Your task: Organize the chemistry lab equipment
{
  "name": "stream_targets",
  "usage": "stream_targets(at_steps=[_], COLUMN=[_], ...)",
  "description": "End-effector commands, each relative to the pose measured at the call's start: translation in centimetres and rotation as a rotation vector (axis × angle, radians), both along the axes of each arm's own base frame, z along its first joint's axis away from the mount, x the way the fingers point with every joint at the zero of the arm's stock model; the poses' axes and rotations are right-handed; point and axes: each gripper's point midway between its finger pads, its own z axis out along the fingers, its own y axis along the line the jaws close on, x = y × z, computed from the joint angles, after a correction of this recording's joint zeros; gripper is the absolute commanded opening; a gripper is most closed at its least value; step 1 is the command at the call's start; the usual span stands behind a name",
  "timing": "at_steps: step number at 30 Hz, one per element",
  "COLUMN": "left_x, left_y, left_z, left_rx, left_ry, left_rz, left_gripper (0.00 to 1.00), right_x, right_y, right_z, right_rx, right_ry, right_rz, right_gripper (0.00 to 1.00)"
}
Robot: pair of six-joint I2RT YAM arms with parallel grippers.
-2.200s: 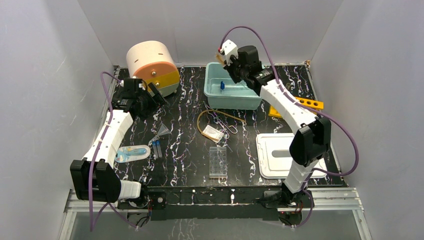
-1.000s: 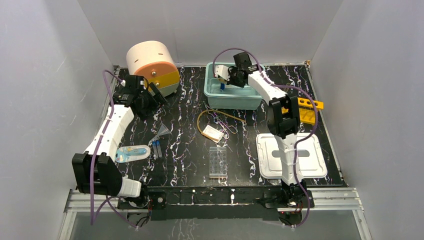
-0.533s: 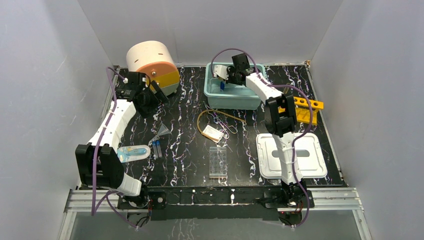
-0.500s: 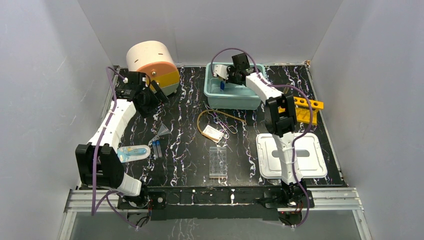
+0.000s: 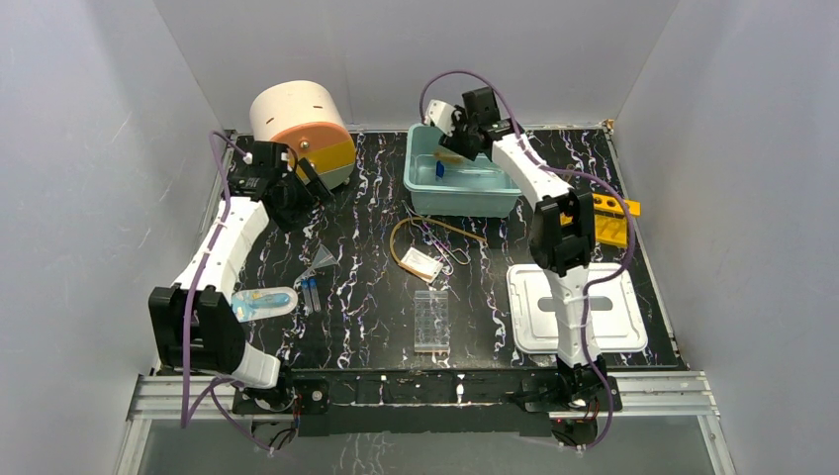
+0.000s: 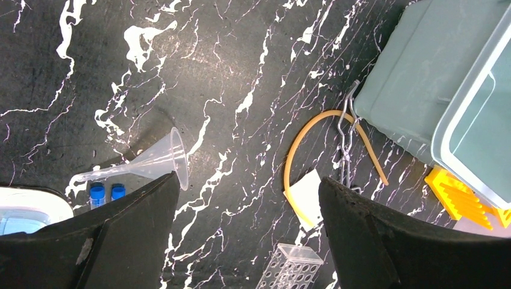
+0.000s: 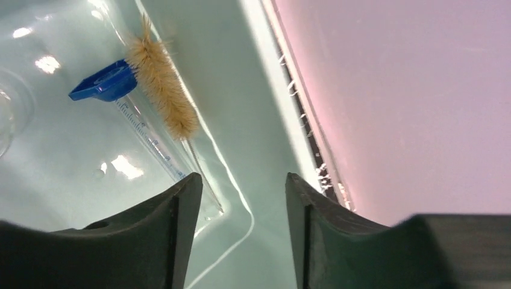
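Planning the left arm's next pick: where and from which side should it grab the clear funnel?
The clear funnel lies on its side, so the cone is its highest part. It is probably best gripped on the cone just behind the wide rim, from straight above, jaws across the axis. The thin stem lies low and ends close to the blue-capped tubes, leaving little room there.

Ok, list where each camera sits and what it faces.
Top external: high behind the bases, looking down at the table; left arm and right arm show.
Left wrist: on the left gripper, facing down at the funnel; its two fingers show.
Right wrist: on the right gripper, facing into the teal bin; its two fingers show.
Shared: the bin, in all three.
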Motion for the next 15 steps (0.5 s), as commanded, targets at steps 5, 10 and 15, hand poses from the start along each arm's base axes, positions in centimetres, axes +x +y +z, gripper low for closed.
stream_targets(at_steps=[5, 10, 15], left_x=[-1.6, -1.4, -1.1], left_y=[-0.1, 0.0, -0.1], left_z=[2.5, 3.7, 3.8], left_rx=[-0.016, -0.012, -0.018], left_ry=[-0.078, -0.113, -0.159], left_rz=[-0.015, -0.022, -0.021], left_gripper=[0.85, 0.86, 0.87], right_x=[-3.9, -8.7, -13.4], right_y=[2.8, 5.5, 6.8], right_z=[16.6, 18.6, 18.1], right_rx=[0.479, 0.740, 0.783], right_ry=[-0.133, 0.079, 0.290], right_rz=[-0.175, -0.234, -0.207], right_gripper=[0.76, 0.74, 0.75])
